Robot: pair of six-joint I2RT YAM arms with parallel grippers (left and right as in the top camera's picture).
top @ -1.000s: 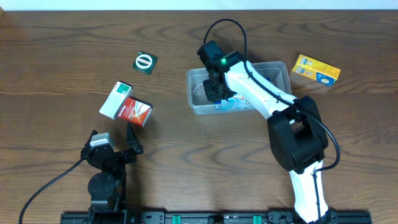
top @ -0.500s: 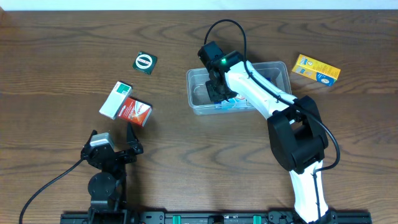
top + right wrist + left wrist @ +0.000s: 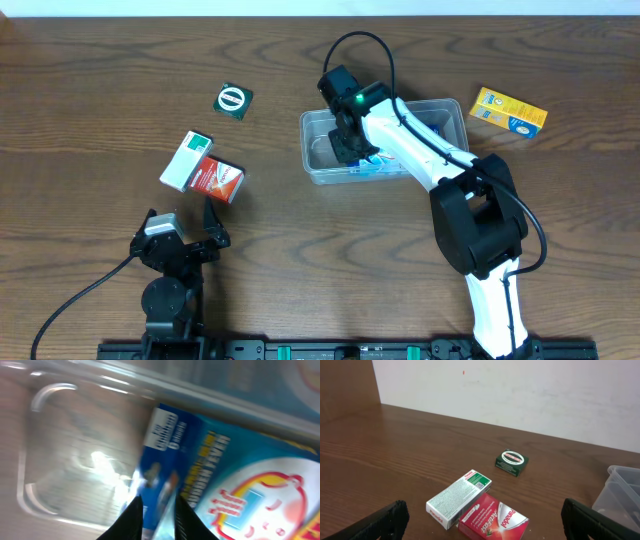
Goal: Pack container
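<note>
Closest to the base, the left hand [image 3: 183,222] is raised near the front of the dark brown wooden desk [image 3: 90,60]. Its two black fingers are spread wide with nothing between them. Just beyond it two small cartons lie touching side by side: a red rectangular cardboard box with white lettering [image 3: 217,180] and, on its left, a white cardboard box with a green end [image 3: 186,159].

Further back and to the right sits the clear, shallow plastic container [image 3: 309,150] with rounded corners, its long side running left to right. The right hand [image 3: 350,150] reaches down into its left half. In the right wrist view its fingers stand narrow, close together, at the edge of a blue cardboard box with a white and pink picture [image 3: 210,455] that lies inside the container (the view is blurred, so I cannot tell whether they pinch the box).

Further back on the left, well apart from the other cartons, lies a small dark green square box with a white ring on top [image 3: 233,100]. At the far right, near the container's right end but apart from it, lies a yellow rectangular box with blue print [image 3: 508,110].
</note>
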